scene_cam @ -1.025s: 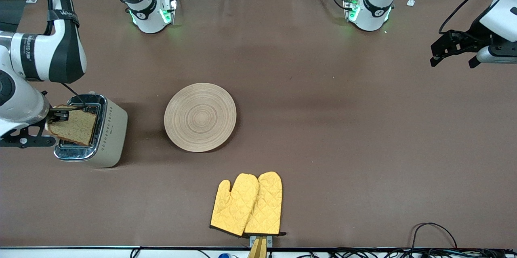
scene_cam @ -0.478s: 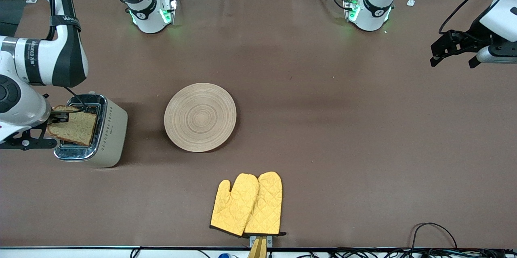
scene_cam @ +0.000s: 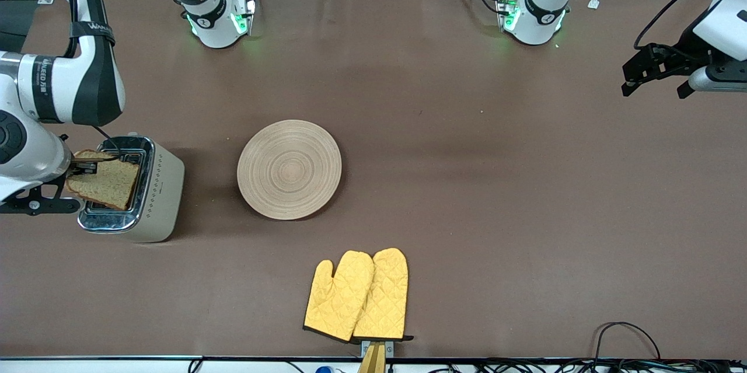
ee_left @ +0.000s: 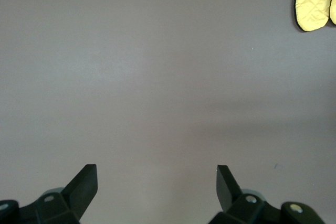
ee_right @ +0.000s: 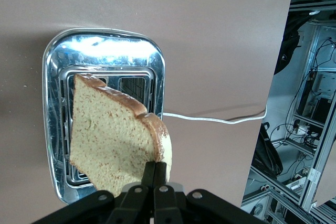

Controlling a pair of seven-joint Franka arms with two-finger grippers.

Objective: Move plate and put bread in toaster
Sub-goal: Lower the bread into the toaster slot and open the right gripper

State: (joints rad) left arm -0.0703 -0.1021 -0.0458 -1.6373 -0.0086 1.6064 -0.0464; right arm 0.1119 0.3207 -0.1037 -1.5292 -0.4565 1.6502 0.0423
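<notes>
We find the right pincer [scene_cam: 81,167] at mid-left of the front view, pinching the bread [scene_cam: 108,183] by its crust edge and holding the slice tilted over the toaster [scene_cam: 135,189]. In the right wrist view the bread [ee_right: 113,135] hangs above the toaster's [ee_right: 105,51] chrome slots, not seated. The plate [scene_cam: 289,169] lies flat at frame centre on the bench [scene_cam: 467,186]. Yellow oven mitts [scene_cam: 357,295] lie at lower centre. The left pincer [scene_cam: 653,72], upper right, waits with fingers [ee_left: 84,182] spread.
</notes>
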